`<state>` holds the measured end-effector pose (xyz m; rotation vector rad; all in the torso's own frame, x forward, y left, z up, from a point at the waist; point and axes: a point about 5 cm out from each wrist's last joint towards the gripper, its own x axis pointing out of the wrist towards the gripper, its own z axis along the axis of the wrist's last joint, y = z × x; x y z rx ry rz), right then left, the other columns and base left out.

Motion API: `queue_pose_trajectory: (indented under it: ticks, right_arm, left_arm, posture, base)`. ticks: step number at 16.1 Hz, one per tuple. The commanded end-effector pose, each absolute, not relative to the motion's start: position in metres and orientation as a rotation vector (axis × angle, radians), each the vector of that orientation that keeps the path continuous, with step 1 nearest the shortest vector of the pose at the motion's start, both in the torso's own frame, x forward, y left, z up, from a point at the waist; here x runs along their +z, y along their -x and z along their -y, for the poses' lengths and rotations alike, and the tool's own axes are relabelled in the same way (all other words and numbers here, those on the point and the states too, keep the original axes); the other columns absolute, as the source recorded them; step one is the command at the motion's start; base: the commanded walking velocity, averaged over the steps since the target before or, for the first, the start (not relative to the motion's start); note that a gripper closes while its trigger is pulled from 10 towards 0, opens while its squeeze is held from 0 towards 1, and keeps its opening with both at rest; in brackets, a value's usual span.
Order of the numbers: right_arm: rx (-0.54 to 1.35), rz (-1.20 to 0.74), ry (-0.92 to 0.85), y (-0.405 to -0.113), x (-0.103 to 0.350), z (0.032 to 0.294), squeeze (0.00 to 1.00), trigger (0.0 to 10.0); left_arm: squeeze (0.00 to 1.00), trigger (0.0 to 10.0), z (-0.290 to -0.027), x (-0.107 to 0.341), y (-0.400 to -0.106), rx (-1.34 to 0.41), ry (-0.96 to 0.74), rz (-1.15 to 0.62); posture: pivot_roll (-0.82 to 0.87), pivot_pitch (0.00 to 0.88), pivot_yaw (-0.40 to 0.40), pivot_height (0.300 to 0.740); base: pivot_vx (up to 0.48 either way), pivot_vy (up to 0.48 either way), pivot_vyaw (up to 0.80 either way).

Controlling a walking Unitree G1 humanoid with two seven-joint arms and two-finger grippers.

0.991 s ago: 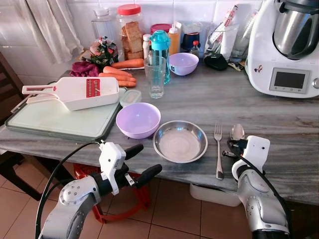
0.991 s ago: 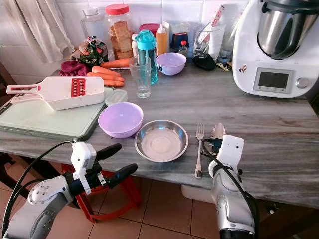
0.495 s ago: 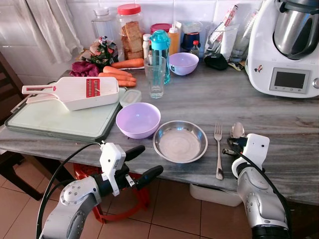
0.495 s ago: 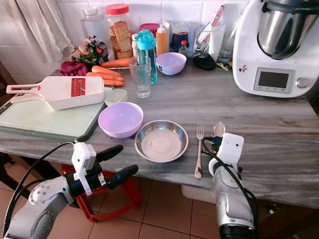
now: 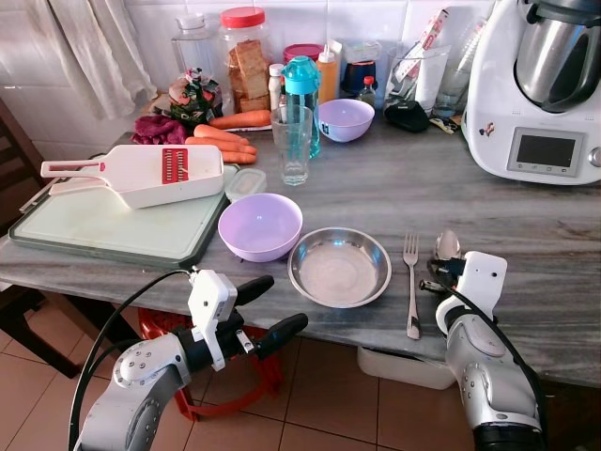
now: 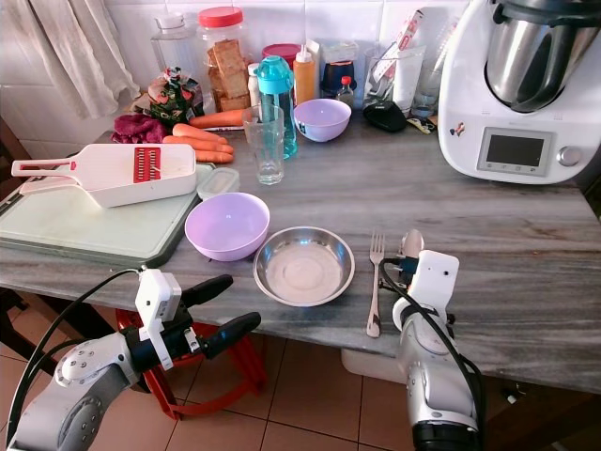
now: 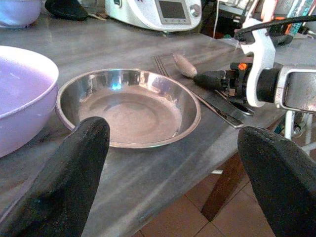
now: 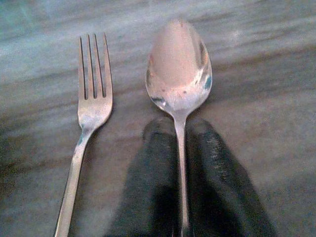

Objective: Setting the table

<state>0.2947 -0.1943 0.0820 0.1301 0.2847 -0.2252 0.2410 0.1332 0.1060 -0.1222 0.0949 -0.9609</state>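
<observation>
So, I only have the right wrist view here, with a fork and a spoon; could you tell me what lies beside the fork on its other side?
Observer: A steel bowl sits left of the fork, apart from it.
Operator: Thanks. And past that?
Observer: A lilac bowl, just left of the steel one, beside a cutting board.
Operator: Where is the left gripper, please?
Observer: The left gripper hovers open off the counter's front edge, below the lilac bowl.
</observation>
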Motion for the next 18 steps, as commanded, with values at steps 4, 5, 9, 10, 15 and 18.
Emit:
queue_pose_trajectory:
  ticks: [4, 5, 9, 10, 15, 18]
  right_arm:
    - [-0.225, -0.345, -0.156, -0.29, 0.069, 0.194, 1.0, 10.0]
    - [-0.224, -0.342, -0.158, -0.29, 0.07, 0.195, 1.0, 10.0]
    - [-0.226, -0.293, -0.156, -0.292, 0.08, 0.198, 1.0, 10.0]
    - [-0.224, -0.29, -0.156, -0.292, 0.081, 0.198, 1.0, 10.0]
    - [-0.205, -0.253, -0.164, -0.289, 0.093, 0.194, 1.0, 10.0]
    - [-0.181, -0.186, -0.143, -0.286, 0.108, 0.193, 1.0, 10.0]
  left_arm:
    - [0.0, 10.0, -0.133, 0.104, -0.241, -0.978, 0.123, -0.119]
    - [0.0, 10.0, -0.133, 0.104, -0.241, -0.979, 0.123, -0.121]
    - [0.0, 10.0, -0.137, 0.105, -0.24, -0.983, 0.116, -0.124]
    - [0.0, 10.0, -0.137, 0.105, -0.24, -0.983, 0.115, -0.125]
    - [0.0, 10.0, -0.135, 0.103, -0.24, -0.98, 0.119, -0.128]
    - [0.0, 10.0, -0.135, 0.103, -0.24, -0.97, 0.121, -0.127]
  posture:
    - [0.0, 0.013, 0.055, 0.74]
    - [0.0, 0.014, 0.056, 0.74]
    - [0.0, 0.015, 0.057, 0.74]
    - [0.0, 0.015, 0.058, 0.74]
    - [0.0, 0.015, 0.055, 0.74]
    - [0.0, 0.016, 0.052, 0.74]
  base:
    - [0.0, 0.0, 0.0]
    - [0.0, 0.0, 0.0]
    - [0.0, 0.0, 0.0]
    - [0.0, 0.0, 0.0]
    - [0.0, 0.0, 0.0]
    - [0.0, 0.0, 0.0]
